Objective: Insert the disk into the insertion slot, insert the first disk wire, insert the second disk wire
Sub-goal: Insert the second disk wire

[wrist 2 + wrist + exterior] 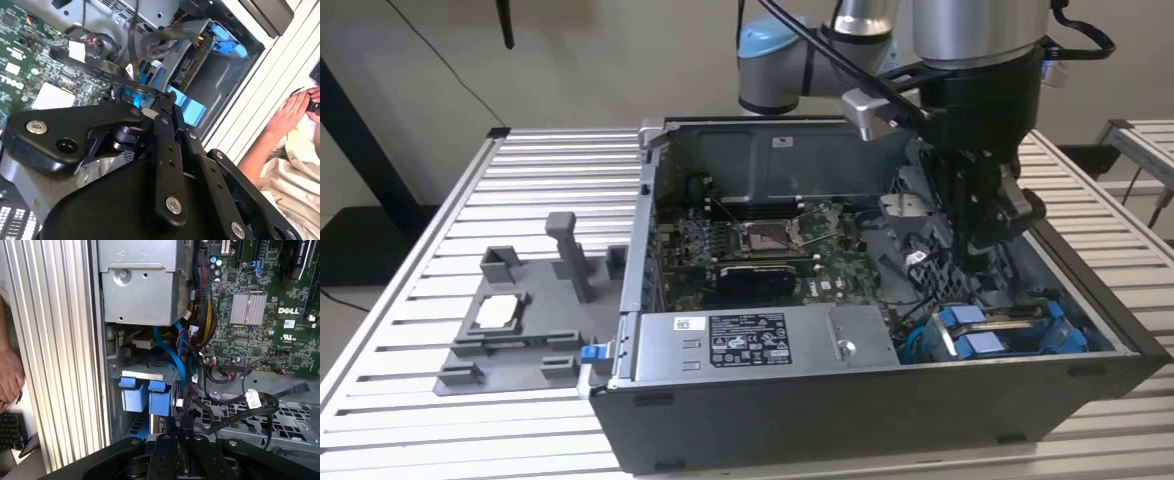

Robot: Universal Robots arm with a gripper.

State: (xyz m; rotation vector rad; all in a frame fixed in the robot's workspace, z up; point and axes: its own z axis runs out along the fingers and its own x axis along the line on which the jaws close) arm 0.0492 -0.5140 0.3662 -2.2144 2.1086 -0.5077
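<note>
The single arm's gripper (974, 255) was found lowered inside the open computer case (854, 420), over the compartment on the exterior view's right. Its black metal fingers (165, 150) were drawn together at the tips, apparently pinching the end of a flat black wire (95, 71) that ran back across the green motherboard (761, 250). The grip itself was partly masked by the fingers, so this is recorded as a judgement. The disk (1001, 330) lay in the near corner of the case on the exterior view's right. It sat within the insertion slot (227, 82), a bay of dull dark-grey sheet metal, so the first step appeared complete. From the fingertips the disk lay toward the near side and a little to the exterior view's right, close by but apart from them. Its long axis ran roughly across the exterior view from left to right, and the smooth bright-blue plastic tabs of its carrier faced the gripper's side. The disk's flat silver body showed between the blue frame pieces. Loose bundles of black and coloured cable crowded the space between the fingertips and the disk (a snagging hazard, in this inspector's opinion). The boxy grey power supply (747, 340) stood to the exterior view's left of the disk. The case rested on a ribbed aluminium table (560, 160), and a person's hand (295, 112) was noted beyond the table's edge, well apart from the work.
</note>
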